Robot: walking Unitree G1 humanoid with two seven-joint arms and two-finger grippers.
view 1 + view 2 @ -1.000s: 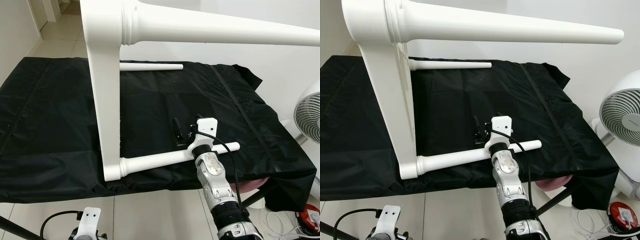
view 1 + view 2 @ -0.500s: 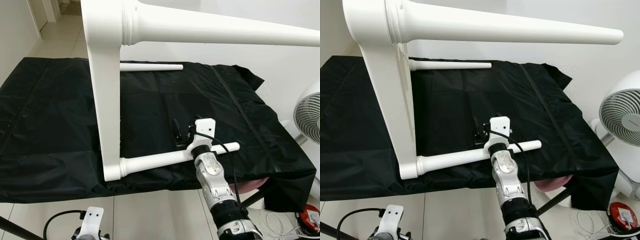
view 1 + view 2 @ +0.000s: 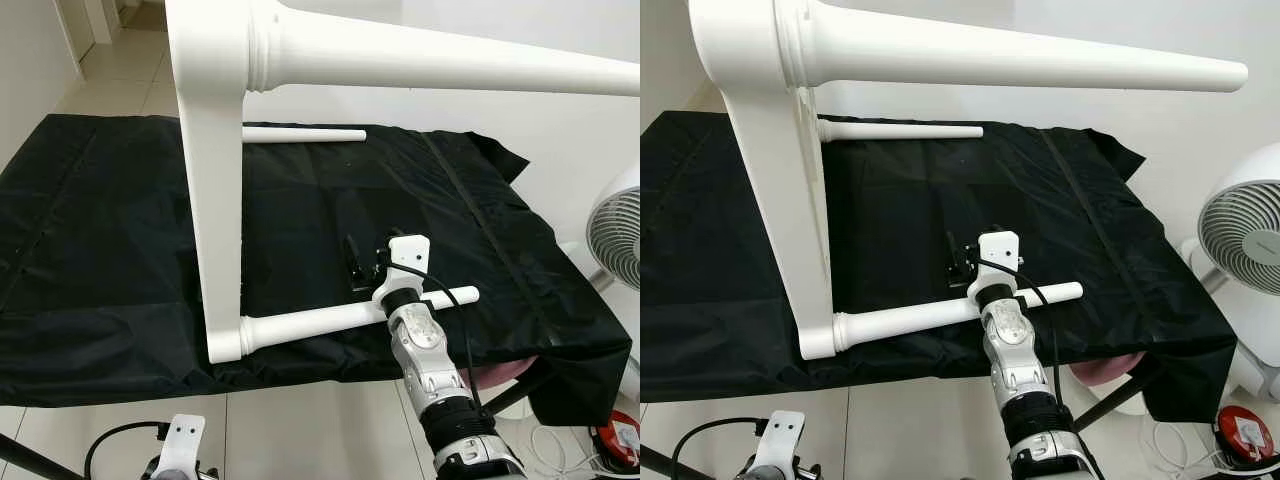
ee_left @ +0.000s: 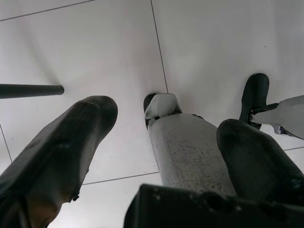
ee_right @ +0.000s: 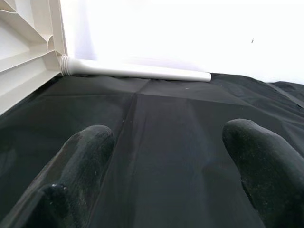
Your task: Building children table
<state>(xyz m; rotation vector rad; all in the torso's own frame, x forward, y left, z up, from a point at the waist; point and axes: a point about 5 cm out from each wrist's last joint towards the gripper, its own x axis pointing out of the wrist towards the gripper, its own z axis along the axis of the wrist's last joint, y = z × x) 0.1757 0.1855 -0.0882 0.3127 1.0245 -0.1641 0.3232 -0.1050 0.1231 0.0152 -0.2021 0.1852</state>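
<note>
White children's table (image 3: 215, 200) lies on its side on a tabletop draped in black cloth (image 3: 100, 230), top panel upright near the cloth's left half. Lower front leg (image 3: 330, 318) rests along the near edge; far leg (image 3: 300, 134) lies by the far edge; an upper leg (image 3: 450, 65) juts overhead. Right tool (image 3: 362, 268) hovers just past the front leg, fingers (image 5: 80, 156) spread, gripping nothing. Left tool (image 4: 161, 142) hangs over floor tiles (image 4: 95, 42), fingers apart. White fan (image 3: 1240, 225) stands off the right edge.
</note>
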